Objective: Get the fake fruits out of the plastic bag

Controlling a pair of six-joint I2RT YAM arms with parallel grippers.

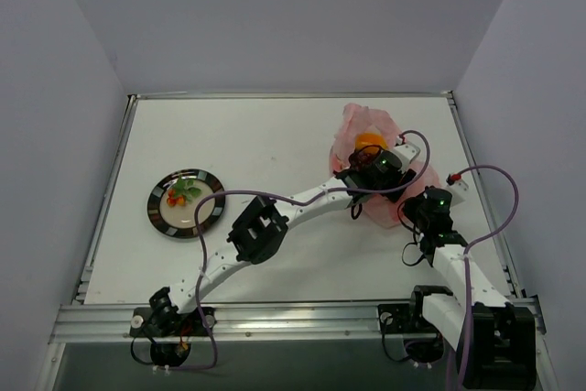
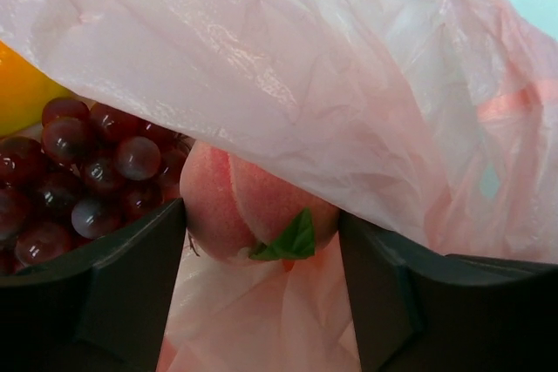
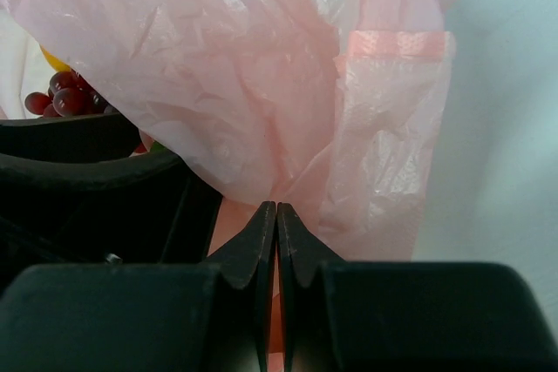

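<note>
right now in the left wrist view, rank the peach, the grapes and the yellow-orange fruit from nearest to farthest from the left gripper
From the left gripper:
1. peach, centre, between its jaws.
2. grapes, picture's left, beside one jaw.
3. yellow-orange fruit, far left edge, past the grapes.
All lie in the plastic bag.

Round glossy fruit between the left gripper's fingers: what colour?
Pink-red plastic peach with a green leaf, clearest in the left wrist view.

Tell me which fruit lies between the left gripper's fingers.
The pink peach with a green leaf; the dark red grapes and the yellow-orange fruit lie outside the left gripper.
</note>
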